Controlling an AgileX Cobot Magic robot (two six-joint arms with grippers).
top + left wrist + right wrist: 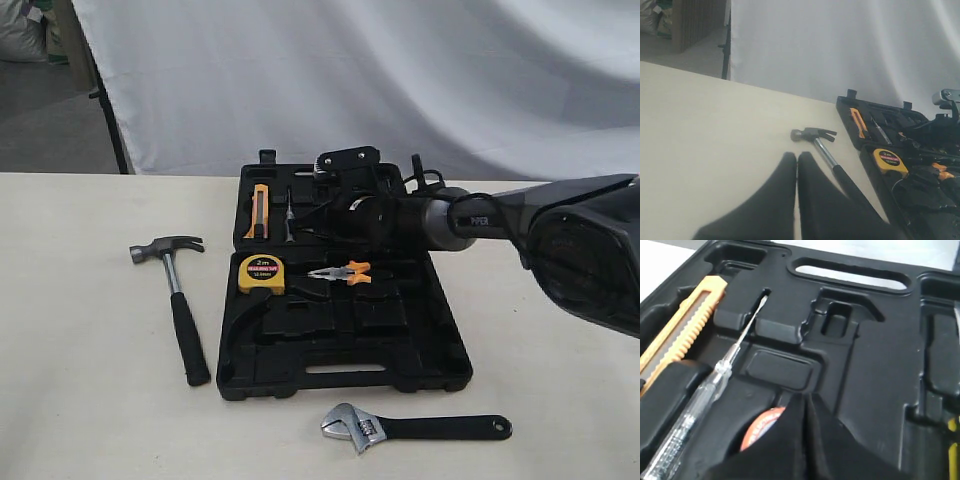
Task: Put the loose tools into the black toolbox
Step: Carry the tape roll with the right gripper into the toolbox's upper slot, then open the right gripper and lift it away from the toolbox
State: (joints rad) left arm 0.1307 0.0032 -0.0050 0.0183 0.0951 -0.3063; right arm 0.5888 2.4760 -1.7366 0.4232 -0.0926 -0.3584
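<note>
The black toolbox [345,385] lies open on the table, its moulded recesses filling the right wrist view [865,355]. My right gripper [806,399] is down in its back half [335,215], shut and empty over the tape roll [762,427]. The roll sits in a round recess, mostly hidden under the fingers. The claw hammer [175,290] lies on the table left of the case. Well away from the hammer hovers my left gripper [796,157], shut and empty. The adjustable wrench [400,428] lies in front of the case.
A yellow tape measure [260,272] and orange-handled pliers [345,271] sit in the near half. An orange utility knife [685,325] and a clear-handled tester screwdriver [715,385] lie in the back half. A white sheet hangs behind the table.
</note>
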